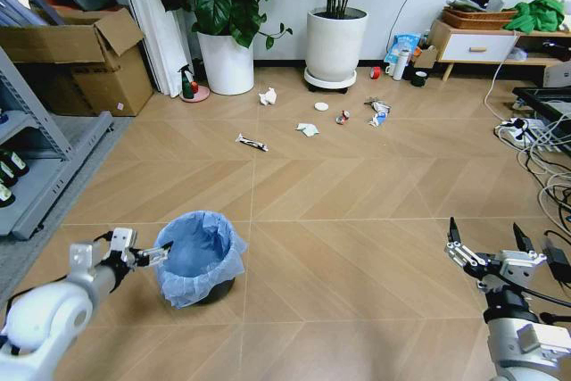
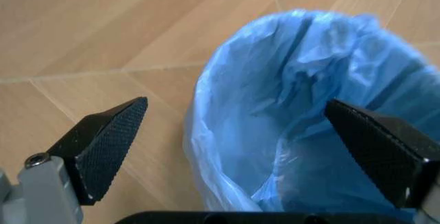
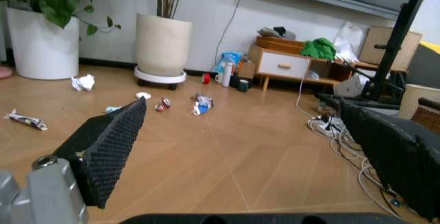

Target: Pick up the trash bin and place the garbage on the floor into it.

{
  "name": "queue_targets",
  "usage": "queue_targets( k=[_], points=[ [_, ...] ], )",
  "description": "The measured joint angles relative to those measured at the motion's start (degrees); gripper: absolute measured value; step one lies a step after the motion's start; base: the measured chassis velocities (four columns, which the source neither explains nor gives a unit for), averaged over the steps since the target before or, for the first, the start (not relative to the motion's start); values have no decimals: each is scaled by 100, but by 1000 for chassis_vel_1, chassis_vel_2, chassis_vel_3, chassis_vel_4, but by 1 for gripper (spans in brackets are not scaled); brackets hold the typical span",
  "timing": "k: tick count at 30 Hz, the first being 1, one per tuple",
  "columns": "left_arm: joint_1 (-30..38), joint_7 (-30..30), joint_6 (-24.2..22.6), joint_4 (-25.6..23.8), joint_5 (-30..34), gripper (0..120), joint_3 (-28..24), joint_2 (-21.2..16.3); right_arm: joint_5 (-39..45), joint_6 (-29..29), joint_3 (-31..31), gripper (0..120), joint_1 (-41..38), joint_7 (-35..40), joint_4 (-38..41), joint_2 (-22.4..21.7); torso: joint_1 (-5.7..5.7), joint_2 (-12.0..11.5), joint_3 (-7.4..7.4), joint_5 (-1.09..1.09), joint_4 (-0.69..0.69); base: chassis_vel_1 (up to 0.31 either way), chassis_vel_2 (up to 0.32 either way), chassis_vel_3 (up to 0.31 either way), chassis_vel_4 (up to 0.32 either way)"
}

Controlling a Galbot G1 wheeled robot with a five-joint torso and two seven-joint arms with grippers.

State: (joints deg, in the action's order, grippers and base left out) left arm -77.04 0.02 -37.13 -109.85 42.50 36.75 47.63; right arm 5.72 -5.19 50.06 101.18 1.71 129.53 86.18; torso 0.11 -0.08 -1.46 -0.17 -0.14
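Light-blue bag ruffled over its rim, the trash bin [image 1: 201, 259] was seen on the floor near the robot in the head view, with the left gripper [image 1: 150, 254] just beside its rim, fingers spread. The right gripper [image 1: 489, 243] was held open, well apart. Garbage [image 1: 308, 129] lay scattered farther off.

From the left wrist, one finger was outside the rim, one over the bag.

From the right wrist, the litter was seen between parted fingers.

Perhaps lab: shelving [image 1: 36, 144], cables [image 1: 544, 144]
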Motion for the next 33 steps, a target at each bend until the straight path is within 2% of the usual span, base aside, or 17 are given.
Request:
queue_targets(
  k=[1,3,4,7,17,25,29,30,32,33],
  points=[
    [0,0,0,0,0,100,0,0,0,0,0,100,0,0,0,0,0,0,0,0,0,0,0,0,0],
    [522,-29,-179,402,134,100,-337,-121,-10,11,-14,100,-9,15,-79,-2,0,0,0,-1,0,0,0,0,0],
    [522,-29,-179,402,134,100,-337,-121,-10,11,-14,100,-9,15,-79,-2,0,0,0,-1,0,0,0,0,0],
    [1285,-45,-452,1177,312,100,-860,-206,-20,40,-21,100,-38,51,-176,-2,0,0,0,-1,0,0,0,0,0],
    [1975,39,-538,1859,354,100,-1449,-52,-79,35,-57,100,-34,70,-272,73,0,0,0,0,0,0,0,0,0],
    [2158,149,-526,2141,238,100,-1601,-29,-80,0,-53,100,-66,73,-339,88,0,0,0,0,0,0,0,0,0],
    [2200,214,-520,2278,165,87,-1652,-45,-92,-27,-78,100,-99,73,-373,102,0,0,0,0,1,0,0,0,0],
    [2219,232,-518,2328,135,80,-1668,-45,-103,-71,-95,100,-103,57,-386,116,0,0,0,0,1,0,0,0,0],
    [2228,237,-517,2348,118,79,-1676,-45,-112,-85,-102,100,-103,48,-388,123,0,0,0,0,1,0,0,0,0],
    [2241,250,-514,2378,90,72,-1691,-44,-126,-103,-110,100,-97,37,-389,133,0,0,0,0,1,0,0,0,0]
  ],
)
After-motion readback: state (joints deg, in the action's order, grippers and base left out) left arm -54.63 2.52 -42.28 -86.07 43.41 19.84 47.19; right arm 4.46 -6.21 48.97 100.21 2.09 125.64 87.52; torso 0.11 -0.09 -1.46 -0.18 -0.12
